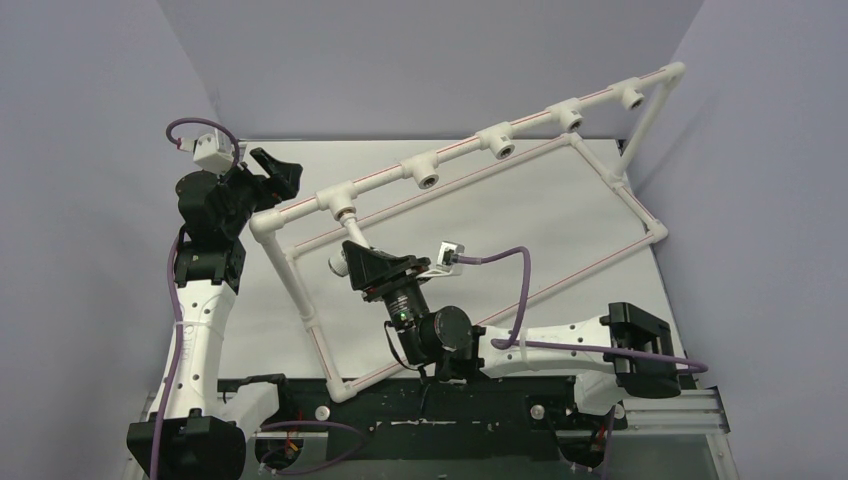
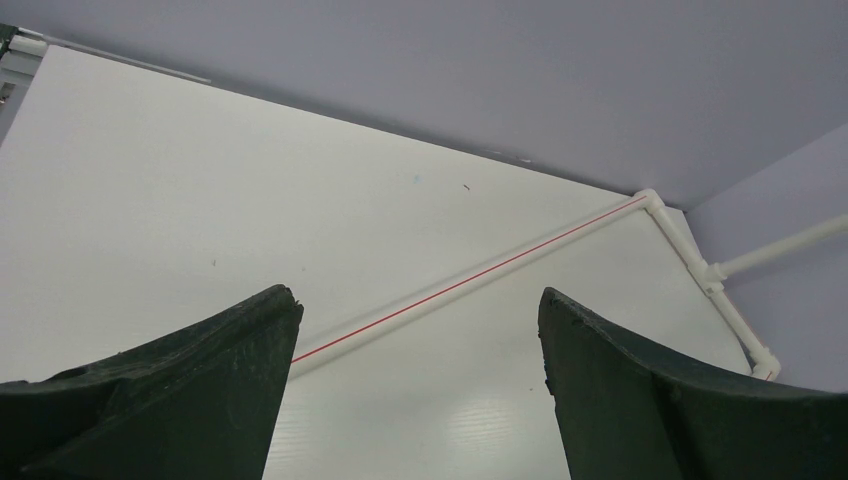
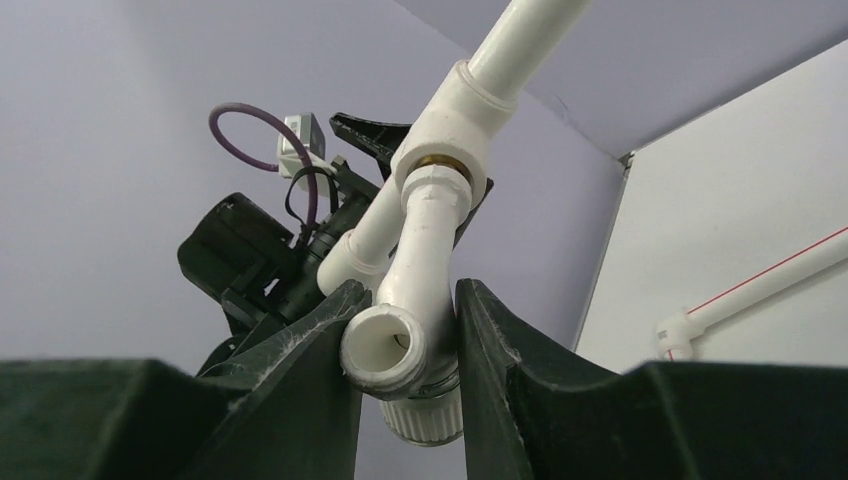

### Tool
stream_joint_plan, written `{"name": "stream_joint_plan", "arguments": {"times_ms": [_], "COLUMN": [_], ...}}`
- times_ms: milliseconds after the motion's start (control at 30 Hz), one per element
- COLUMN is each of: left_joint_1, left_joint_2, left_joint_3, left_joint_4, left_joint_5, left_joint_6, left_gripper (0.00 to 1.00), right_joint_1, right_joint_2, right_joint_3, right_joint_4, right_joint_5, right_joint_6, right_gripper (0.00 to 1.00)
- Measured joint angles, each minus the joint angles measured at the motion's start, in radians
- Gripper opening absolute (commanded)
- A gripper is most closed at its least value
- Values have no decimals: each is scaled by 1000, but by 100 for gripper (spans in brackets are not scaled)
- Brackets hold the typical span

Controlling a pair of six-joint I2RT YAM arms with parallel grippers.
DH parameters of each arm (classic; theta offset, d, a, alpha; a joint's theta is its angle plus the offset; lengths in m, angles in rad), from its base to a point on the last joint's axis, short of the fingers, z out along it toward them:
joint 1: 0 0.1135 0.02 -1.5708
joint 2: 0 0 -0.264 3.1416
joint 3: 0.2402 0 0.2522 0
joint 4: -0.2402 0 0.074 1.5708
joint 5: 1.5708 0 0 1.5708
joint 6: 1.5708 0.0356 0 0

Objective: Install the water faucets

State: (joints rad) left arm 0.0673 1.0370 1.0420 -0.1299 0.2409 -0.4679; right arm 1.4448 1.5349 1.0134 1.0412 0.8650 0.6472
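A small white faucet [image 3: 425, 290] hangs from the leftmost tee socket [image 3: 455, 125] of the white pipe frame [image 1: 470, 150], its brass thread set in the socket. My right gripper [image 3: 405, 345] is shut on the faucet body, with the spout mouth and ribbed knob [image 3: 432, 420] between the fingers. In the top view the right gripper [image 1: 352, 262] sits just below that tee [image 1: 343, 207]. My left gripper [image 2: 420, 320] is open and empty, held above the table left of the frame; in the top view it [image 1: 280, 170] points toward the frame's left corner.
The pipe frame stands tilted, with several more open tee sockets [image 1: 500, 145] along its raised top rail. Its lower rail with a red stripe [image 2: 470, 280] lies on the white table. Grey walls close the back and sides.
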Motion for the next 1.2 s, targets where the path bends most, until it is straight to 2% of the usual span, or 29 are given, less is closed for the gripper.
{"name": "stream_joint_plan", "arguments": {"times_ms": [200,433,533,600,700,867,933,1067,1200], "left_joint_1": [0,0,0,0,0,0,0,0,2], "left_joint_2": [0,0,0,0,0,0,0,0,0], "left_joint_3": [0,0,0,0,0,0,0,0,0], "left_joint_4": [0,0,0,0,0,0,0,0,0], "left_joint_5": [0,0,-1,-1,-1,-1,-1,-1,-1], "left_joint_6": [0,0,0,0,0,0,0,0,0], "left_gripper": [87,87,87,87,87,87,87,87,87], "right_joint_1": [0,0,0,0,0,0,-3,-7,-11], "right_joint_2": [1,0,0,-4,-9,-24,-31,-53,-86], "right_joint_3": [0,27,27,27,27,19,17,8,-36], "right_joint_4": [-27,-125,-138,-150,-166,-179,-176,-174,-169], "right_joint_5": [24,39,40,42,43,42,40,23,9], "right_joint_6": [195,541,603,632,656,675,665,624,591], "right_gripper": [0,0,0,9,27,64,76,84,87]}}
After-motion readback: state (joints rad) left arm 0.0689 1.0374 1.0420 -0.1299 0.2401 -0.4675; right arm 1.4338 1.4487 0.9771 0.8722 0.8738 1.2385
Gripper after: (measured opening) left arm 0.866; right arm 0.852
